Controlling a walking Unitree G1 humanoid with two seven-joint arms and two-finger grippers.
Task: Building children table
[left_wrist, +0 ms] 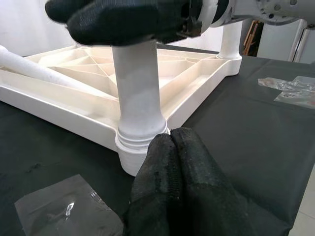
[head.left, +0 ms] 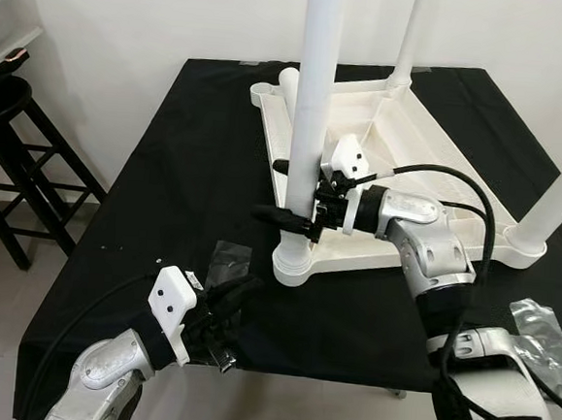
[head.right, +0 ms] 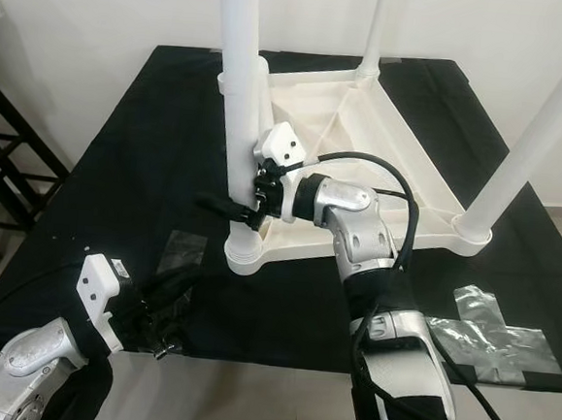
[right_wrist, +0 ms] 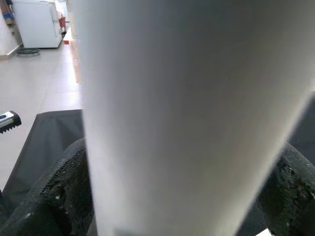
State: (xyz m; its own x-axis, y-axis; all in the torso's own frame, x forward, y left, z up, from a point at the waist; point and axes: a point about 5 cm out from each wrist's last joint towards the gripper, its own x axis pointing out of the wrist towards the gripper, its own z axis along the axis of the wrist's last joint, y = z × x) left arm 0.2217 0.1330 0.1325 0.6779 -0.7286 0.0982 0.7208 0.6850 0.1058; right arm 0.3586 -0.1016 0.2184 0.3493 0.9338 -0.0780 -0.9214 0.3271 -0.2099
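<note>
My right gripper [head.left: 295,214] is closed around the near white leg [head.left: 314,96], just above the corner socket [head.left: 294,265] of the upside-down table top [head.left: 414,133]. I think I must keep this leg straight up and push or twist it down gently, so it sits tight. My left gripper [head.left: 225,308] rests in front of that socket, fingers pressed together, holding nothing.
</note>
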